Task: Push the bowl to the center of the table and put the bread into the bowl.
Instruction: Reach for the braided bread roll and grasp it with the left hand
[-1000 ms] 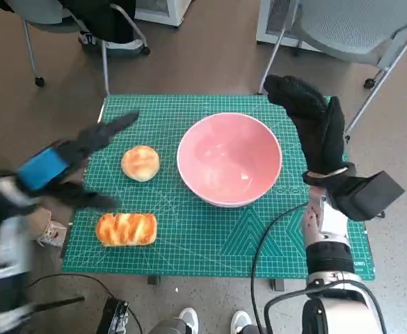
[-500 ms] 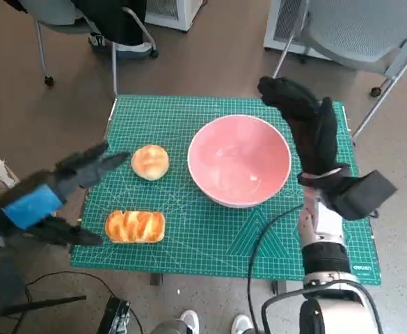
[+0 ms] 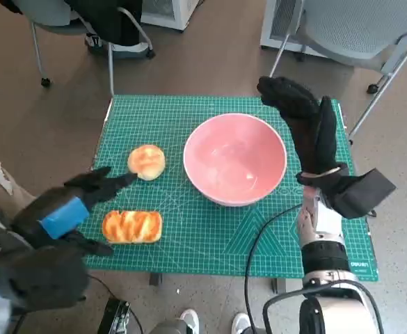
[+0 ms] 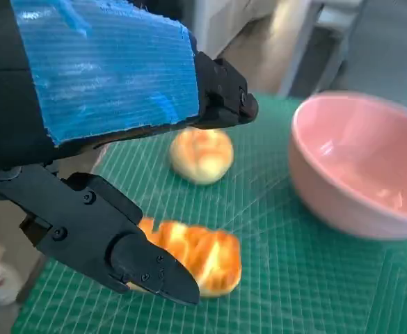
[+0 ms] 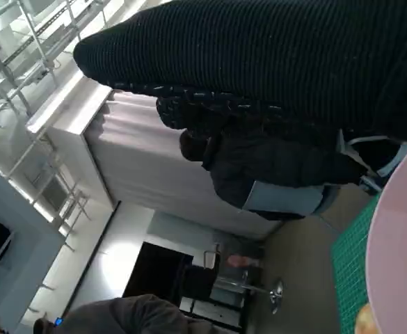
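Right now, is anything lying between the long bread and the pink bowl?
Nothing visible. Between the long bread and the pink bowl lies only bare green mat. The round bun sits off that line, farther back, and the left hand hovers beside the bread.

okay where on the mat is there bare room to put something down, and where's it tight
Bare mat runs along the near edge, from the long bread across below the bowl to the right corner. The far strip behind the bowl and round bread is also free. Tight spots: between the breads, where the left robot hand reaches, and the bowl's right side by the right robot hand.
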